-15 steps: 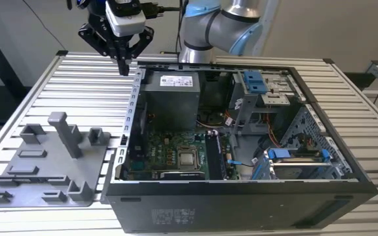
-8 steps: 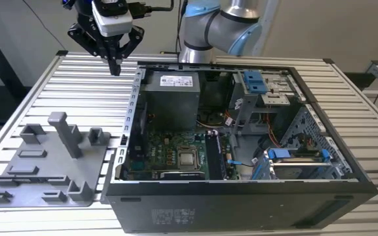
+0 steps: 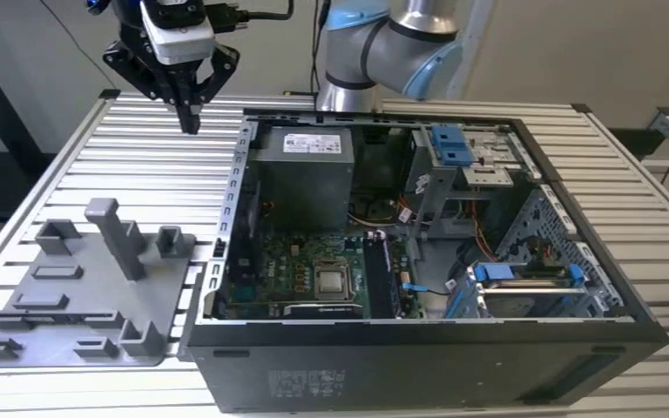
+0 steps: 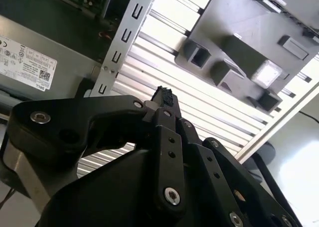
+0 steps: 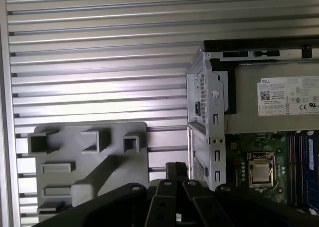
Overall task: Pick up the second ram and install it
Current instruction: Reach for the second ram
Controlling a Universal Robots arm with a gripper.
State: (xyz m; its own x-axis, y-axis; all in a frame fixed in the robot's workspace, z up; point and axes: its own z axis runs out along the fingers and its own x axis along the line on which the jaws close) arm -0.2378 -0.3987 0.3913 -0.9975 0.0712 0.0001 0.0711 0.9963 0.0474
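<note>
- One gripper [image 3: 192, 120] hangs above the slatted table [image 3: 137, 165], near the far corner of the open computer case [image 3: 428, 366].
- Claw is narrow: the fingertips [image 4: 164, 93] meet, with nothing held and nothing touched.
- Grey holder tray [image 3: 67, 359] lies well apart from the gripper, on the exterior view's left.
- Second ram [image 3: 376, 277], as far as I can tell, is the long dark stick seated in a motherboard slot just beside the processor socket [image 3: 332, 280].

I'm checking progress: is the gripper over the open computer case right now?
No, the gripper hangs over the slatted table, to the exterior view's left of the computer case.
</note>
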